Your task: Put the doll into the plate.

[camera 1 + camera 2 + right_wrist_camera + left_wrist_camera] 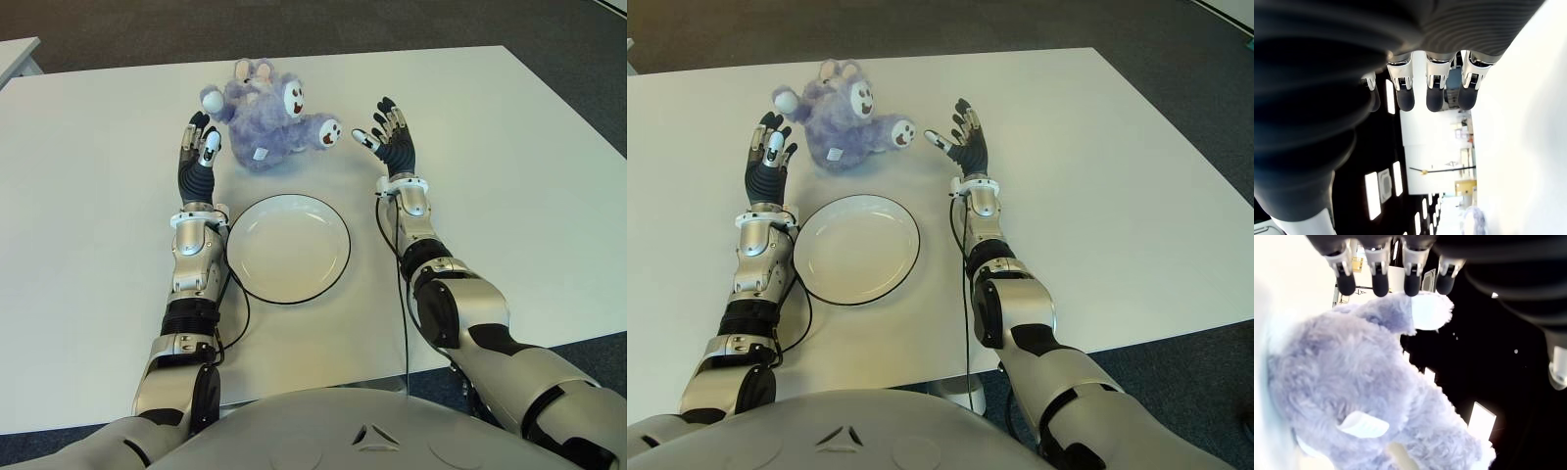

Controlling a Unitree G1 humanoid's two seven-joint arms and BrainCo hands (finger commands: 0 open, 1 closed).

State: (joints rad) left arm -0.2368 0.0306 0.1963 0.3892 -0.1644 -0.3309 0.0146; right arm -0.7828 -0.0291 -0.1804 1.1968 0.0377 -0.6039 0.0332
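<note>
A fluffy purple doll (263,116) with white paws and a white tag lies on the white table (509,196), just behind the white plate (287,248) with its dark rim. My left hand (199,149) stands at the doll's left side, fingers straight and spread, holding nothing; its wrist view is filled by the doll (1352,382) close by. My right hand (389,139) is raised to the right of the doll's foot, a gap away, fingers extended and holding nothing. The plate has nothing in it.
The table's far edge runs just behind the doll, with dark carpet (411,24) beyond. Another table's corner (15,54) shows at the far left. Black cables (402,294) run along both forearms beside the plate.
</note>
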